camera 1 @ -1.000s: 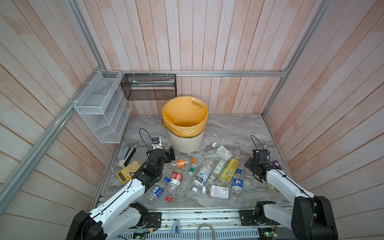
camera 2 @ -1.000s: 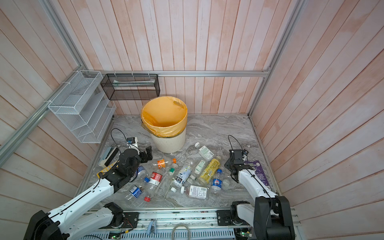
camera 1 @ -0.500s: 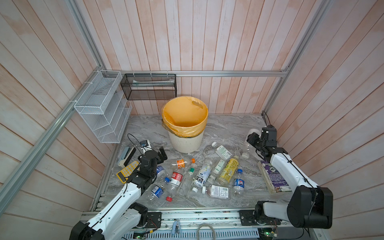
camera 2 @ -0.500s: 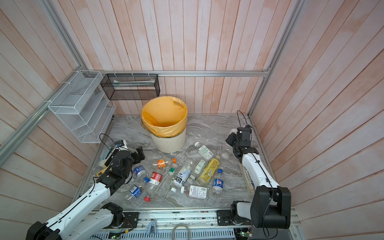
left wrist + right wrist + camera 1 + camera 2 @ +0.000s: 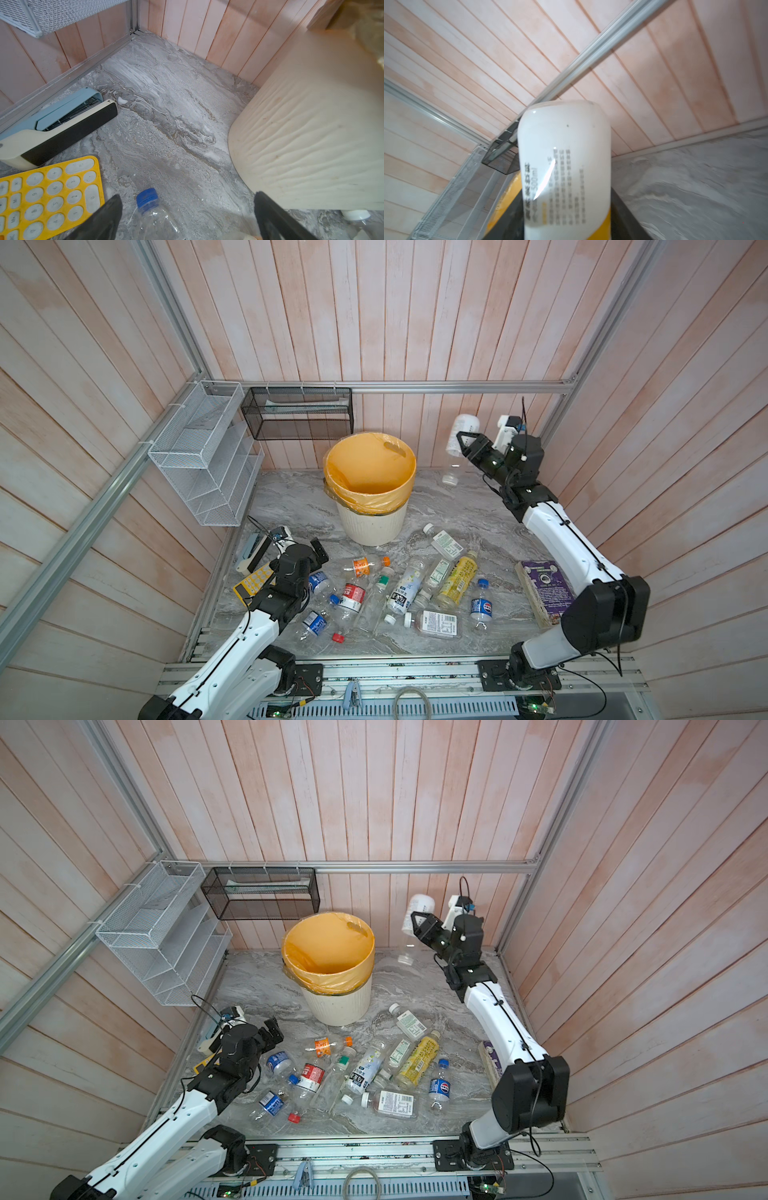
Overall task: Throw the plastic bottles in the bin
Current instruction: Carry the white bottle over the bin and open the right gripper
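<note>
1. The right fingers [image 5: 468, 441] squeeze a white-label bottle [image 5: 464, 427] and hold it high in the air.
2. That bottle is to the right of the bin [image 5: 370, 526], close to the back wall. It is beside the bin's mouth, not over it.
3. Its clear end is hard to see in both top views, but the cap seems to point down.
4. In the right wrist view the white-label bottle [image 5: 562, 166] fills the middle and looks blurry.
5. The left fingers [image 5: 108, 216] are spread wide and hold nothing.
6. They hang low over the worktop [image 5: 291, 497], just beside the bin's ribbed wall [image 5: 311, 135].
7. A blue-cap bottle [image 5: 147, 200] lies on the worktop between the left fingers, but they do not grip it.
8. A yellow bottle [image 5: 457, 580] lies with many other bottles in a messy bunch on the worktop, in front of the bin.
9. A yellow calculator [image 5: 41, 197] and a stapler [image 5: 52, 128] lie near the left arm. A purple book [image 5: 544, 589] lies near the right arm.
</note>
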Robot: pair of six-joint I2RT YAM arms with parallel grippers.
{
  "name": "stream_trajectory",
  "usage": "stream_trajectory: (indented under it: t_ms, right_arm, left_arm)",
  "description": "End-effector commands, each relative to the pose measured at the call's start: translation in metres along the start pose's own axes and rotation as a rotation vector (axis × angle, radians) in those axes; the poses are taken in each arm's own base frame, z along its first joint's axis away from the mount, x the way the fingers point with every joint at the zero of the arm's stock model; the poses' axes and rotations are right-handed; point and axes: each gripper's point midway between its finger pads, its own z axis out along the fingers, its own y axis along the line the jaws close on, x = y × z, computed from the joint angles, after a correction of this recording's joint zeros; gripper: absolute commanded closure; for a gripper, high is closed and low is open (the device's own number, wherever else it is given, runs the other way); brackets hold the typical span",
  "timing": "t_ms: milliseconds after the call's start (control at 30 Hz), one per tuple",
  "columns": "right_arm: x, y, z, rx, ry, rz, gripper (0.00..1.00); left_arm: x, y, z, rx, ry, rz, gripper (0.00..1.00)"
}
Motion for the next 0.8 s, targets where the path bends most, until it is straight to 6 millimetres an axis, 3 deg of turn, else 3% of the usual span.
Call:
stream_trajectory:
  t_ms: [0, 33, 100, 233, 333, 567, 600, 667, 767]
  right_arm:
    - [0.045, 0.07, 0.056, -0.175, 0.179, -0.081, 0.37]
    - [0.057, 0.088, 0.067, -0.198, 0.234, -0.1, 0.34]
    - [0.073, 0.083, 0.088, -0.158, 0.307, -0.119, 0.27]
    - [0.076, 0.084, 0.089, -0.168, 0.329, -0.16, 0.14]
    - [0.067, 0.08, 0.075, -0.125, 0.282, -0.212, 0.0]
    - [0.046, 0.056, 0.022, -0.025, 0.176, -0.255, 0.0]
    - [0.034, 0.039, 0.012, 0.013, 0.145, -0.253, 0.0]
    - [0.032, 0.017, -0.008, 0.055, 0.106, -0.238, 0.0]
    - [0.038, -0.025, -0.038, 0.119, 0.087, -0.186, 0.0]
  left_arm:
    - [0.006, 0.005, 0.003, -0.031, 0.035, 0.001, 0.0]
    - [0.006, 0.004, 0.003, -0.031, 0.043, 0.004, 0.0]
    - [0.008, 0.003, 0.005, -0.036, 0.062, 0.009, 0.0]
    - [0.011, 0.005, 0.004, -0.044, 0.077, 0.01, 0.0]
    - [0.01, 0.006, 0.003, -0.046, 0.074, 0.003, 0.0]
    - [0.007, 0.017, -0.005, -0.101, 0.073, -0.015, 0.0]
    - [0.008, 0.02, -0.007, -0.114, 0.079, -0.018, 0.0]
    - [0.013, 0.026, -0.009, -0.141, 0.106, -0.029, 0.0]
    - [0.027, 0.033, -0.013, -0.17, 0.168, -0.052, 0.0]
